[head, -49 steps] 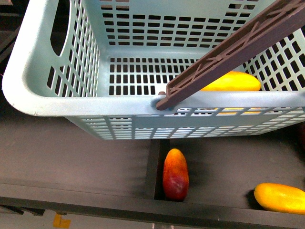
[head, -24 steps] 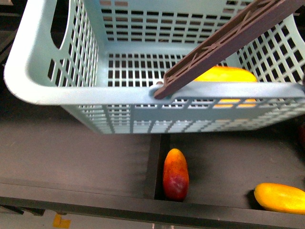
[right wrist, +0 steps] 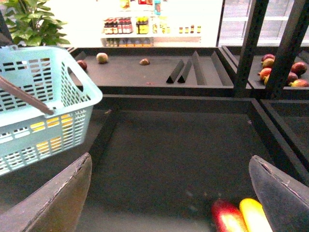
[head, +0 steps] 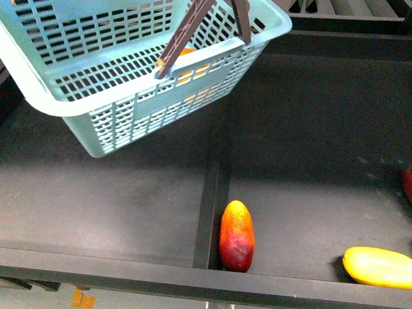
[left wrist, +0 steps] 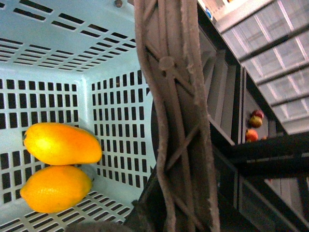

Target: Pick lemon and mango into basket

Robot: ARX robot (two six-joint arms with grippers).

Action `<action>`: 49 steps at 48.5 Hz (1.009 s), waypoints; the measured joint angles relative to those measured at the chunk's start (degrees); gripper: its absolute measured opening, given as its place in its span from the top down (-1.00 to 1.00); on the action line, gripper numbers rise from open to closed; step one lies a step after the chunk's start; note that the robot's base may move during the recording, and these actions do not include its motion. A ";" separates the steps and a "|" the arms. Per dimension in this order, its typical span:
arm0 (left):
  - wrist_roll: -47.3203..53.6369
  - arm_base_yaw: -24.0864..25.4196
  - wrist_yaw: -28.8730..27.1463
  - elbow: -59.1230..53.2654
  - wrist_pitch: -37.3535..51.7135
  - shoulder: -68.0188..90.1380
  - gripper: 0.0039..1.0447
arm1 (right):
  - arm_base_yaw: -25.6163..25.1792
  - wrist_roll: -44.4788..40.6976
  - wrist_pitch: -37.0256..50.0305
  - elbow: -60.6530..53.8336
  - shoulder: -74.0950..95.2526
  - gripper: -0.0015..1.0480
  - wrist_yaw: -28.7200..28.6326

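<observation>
Okay, basket (head: 96, 116) hangs tilted by its handles (left wrist: 174, 121), left gripper unseen so grip unclear; lemon (left wrist: 55, 188) and mango (left wrist: 63, 143) inside. My right gripper (right wrist: 169, 193) gapes empty, basket off to one side.

One basket (head: 84, 103) — two yellow fruits (left wrist: 60, 143) inside, two mangoes (head: 237, 235) on the shelf.

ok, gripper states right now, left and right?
Left: gripper itself out of view; the brown basket handle runs right past its camera, so a grasp cannot be confirmed.
Right: open, fingers spread wide, holding nothing.
</observation>
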 joint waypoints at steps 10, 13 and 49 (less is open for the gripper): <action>-14.29 7.34 -4.92 10.03 -1.95 9.68 0.91 | 0.00 0.00 0.00 0.00 0.00 -0.83 0.00; -16.92 8.83 -6.21 12.61 -3.30 11.67 0.91 | 0.00 0.00 0.00 0.00 0.00 -0.83 0.00; -29.24 11.96 -8.17 8.74 -4.96 17.27 0.76 | 0.00 0.00 0.00 0.00 -0.04 -0.83 0.02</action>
